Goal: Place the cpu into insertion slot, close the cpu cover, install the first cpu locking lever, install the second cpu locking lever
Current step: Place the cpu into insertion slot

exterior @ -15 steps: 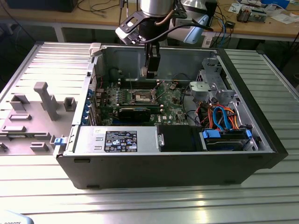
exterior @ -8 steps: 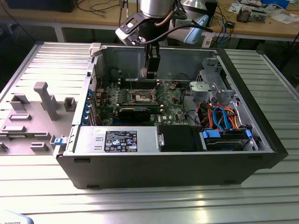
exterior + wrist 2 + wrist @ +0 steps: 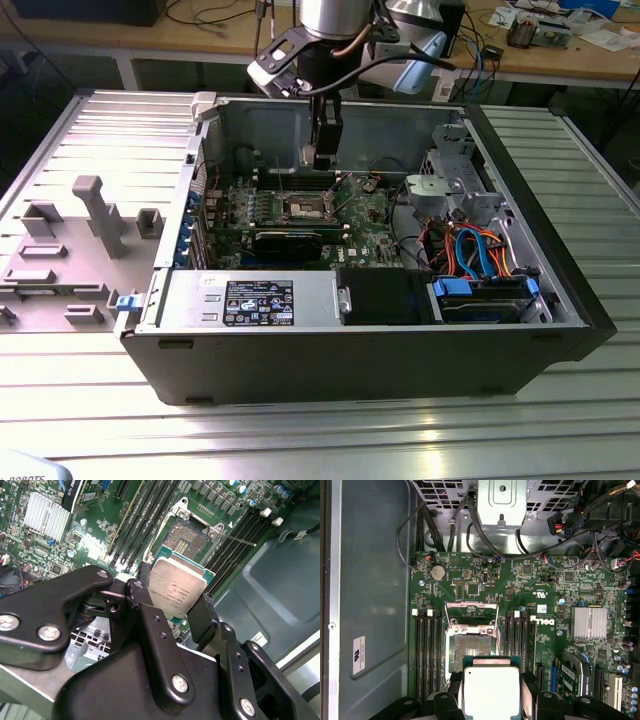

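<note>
Claw (image 3: pixel 171 602) clamped on the cpu (image 3: pixel 178 582), held near the insertion slot (image 3: pixel 187 540) (contacts exposed). Risk, as judged: a tilted or offset descent could bend those contacts.

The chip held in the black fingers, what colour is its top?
The chip is silver-grey on top with a green rim, clearest in the second wrist view.
</note>
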`<control>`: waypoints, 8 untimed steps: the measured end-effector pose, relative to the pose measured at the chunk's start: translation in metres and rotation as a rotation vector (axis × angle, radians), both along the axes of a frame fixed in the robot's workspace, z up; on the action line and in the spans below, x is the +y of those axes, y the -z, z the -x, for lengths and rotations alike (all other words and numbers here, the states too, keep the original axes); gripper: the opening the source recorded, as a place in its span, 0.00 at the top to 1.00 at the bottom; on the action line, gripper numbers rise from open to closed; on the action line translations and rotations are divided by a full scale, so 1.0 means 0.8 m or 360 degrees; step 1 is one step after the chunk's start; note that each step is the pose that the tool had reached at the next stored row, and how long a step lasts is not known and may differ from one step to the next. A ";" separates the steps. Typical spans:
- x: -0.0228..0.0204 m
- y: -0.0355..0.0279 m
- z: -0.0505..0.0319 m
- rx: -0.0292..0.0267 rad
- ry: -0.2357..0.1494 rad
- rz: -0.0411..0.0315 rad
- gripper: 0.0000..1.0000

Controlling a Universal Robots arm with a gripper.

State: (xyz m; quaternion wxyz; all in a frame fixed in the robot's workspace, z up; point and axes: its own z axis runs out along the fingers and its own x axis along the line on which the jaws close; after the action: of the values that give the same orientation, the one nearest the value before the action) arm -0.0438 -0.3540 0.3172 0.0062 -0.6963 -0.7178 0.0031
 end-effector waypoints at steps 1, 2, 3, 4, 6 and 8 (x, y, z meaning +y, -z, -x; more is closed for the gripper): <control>0.0003 0.0002 0.000 0.00000 0.0000 0.0000 0.46; 0.0006 0.0004 0.000 0.00000 0.0000 0.0000 0.46; 0.0008 0.0006 0.000 0.00001 0.0000 0.0000 0.46; 0.0012 0.0012 0.000 0.00000 0.0000 0.0000 0.46; 0.0017 0.0022 0.000 0.00001 0.0000 0.0000 0.46; 0.0023 0.0041 0.000 0.00001 0.0000 0.0000 0.46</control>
State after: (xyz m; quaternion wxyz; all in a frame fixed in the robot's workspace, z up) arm -0.0438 -0.3522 0.3139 0.0062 -0.6963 -0.7177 0.0032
